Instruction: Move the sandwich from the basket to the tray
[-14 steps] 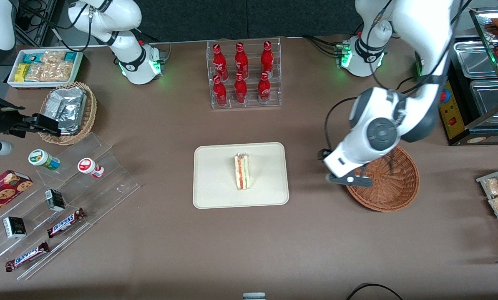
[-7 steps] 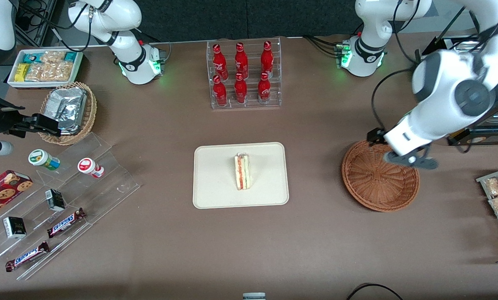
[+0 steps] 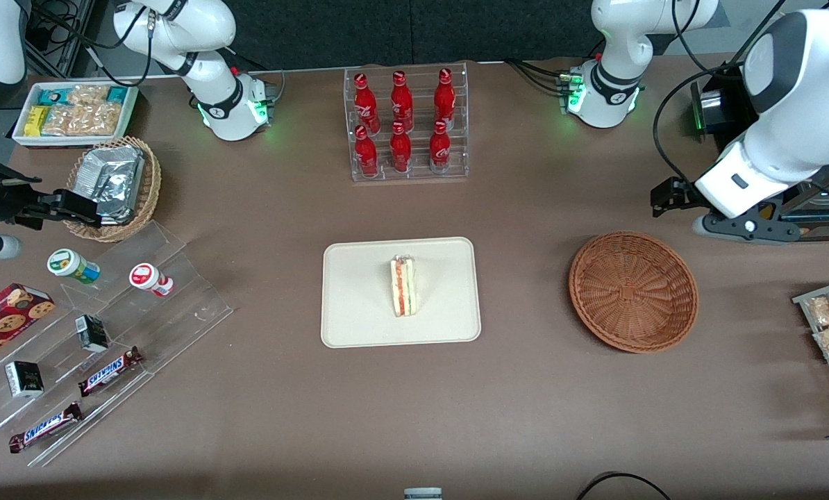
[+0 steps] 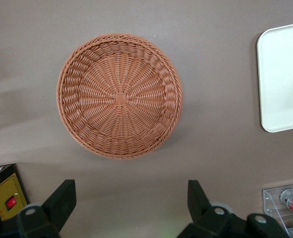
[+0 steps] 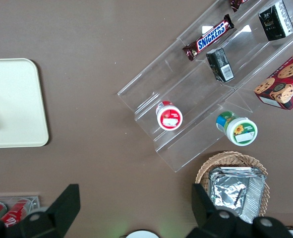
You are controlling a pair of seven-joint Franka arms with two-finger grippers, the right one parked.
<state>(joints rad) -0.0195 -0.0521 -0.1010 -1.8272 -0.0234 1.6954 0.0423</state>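
On the flat cream rectangular tray [image 3: 359,326] lies the triangular white-bread sandwich [image 3: 404,285], well apart from the gripper [image 4: 129,208], whose jaws stand open and empty above the table, just beside the round reddish-brown wicker basket [image 4: 120,96]; retreat should stay high.

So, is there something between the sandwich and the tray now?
Nothing visible: the sandwich already lies on the tray. The basket holds nothing, and the open gripper hangs above the table beside it.

Basket [image 4: 119,95] woven wicker, rough, reddish-brown; tray [image 3: 359,292] smooth matt cream, prob. plastic; table [image 3: 525,389] matt brown; gripper [image 4: 129,206] over it w/ black matt fingers [image 4: 62,198] spread wide.
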